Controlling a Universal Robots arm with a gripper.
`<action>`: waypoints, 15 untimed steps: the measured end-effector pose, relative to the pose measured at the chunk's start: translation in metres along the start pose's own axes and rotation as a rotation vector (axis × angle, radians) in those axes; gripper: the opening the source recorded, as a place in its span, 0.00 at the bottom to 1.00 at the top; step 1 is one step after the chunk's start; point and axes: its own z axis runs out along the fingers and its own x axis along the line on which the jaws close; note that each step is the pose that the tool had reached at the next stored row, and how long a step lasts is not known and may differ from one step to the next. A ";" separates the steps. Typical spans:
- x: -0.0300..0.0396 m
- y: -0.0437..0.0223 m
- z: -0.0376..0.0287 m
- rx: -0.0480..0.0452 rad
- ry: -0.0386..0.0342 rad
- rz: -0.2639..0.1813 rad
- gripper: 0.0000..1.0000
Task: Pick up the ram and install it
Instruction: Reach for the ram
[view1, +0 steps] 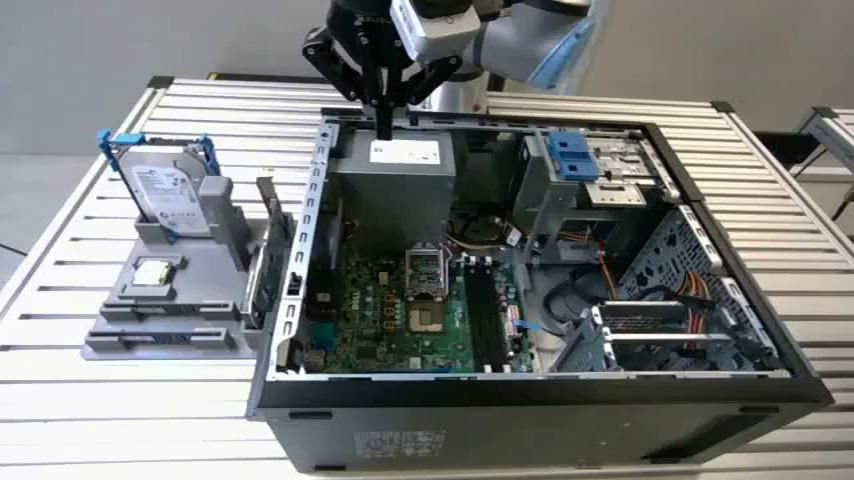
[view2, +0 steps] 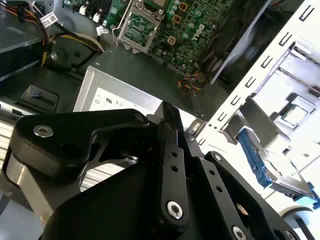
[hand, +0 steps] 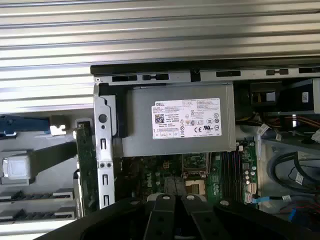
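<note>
My black two-finger gripper (view1: 384, 128) hangs pinched shut and empty above the grey boxy power supply (view1: 390, 180). The ram (view1: 267, 280), I judge, is in the long, low grey holders beyond the metal case wall (view1: 316, 200) beside me, parked so fingers can straddle it.

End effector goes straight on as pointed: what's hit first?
Probably the power supply, on its labelled top; the end effector points down at it. The tip is near the case rim, so depth's uncertain.
</note>
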 end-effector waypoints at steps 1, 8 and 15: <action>0.0000 0.0000 0.0000 0.0000 0.0000 0.000 0.00; 0.0000 0.0000 0.0000 0.0000 0.0000 0.000 0.00; 0.0026 -0.0002 0.0000 -0.0002 -0.0001 0.000 0.00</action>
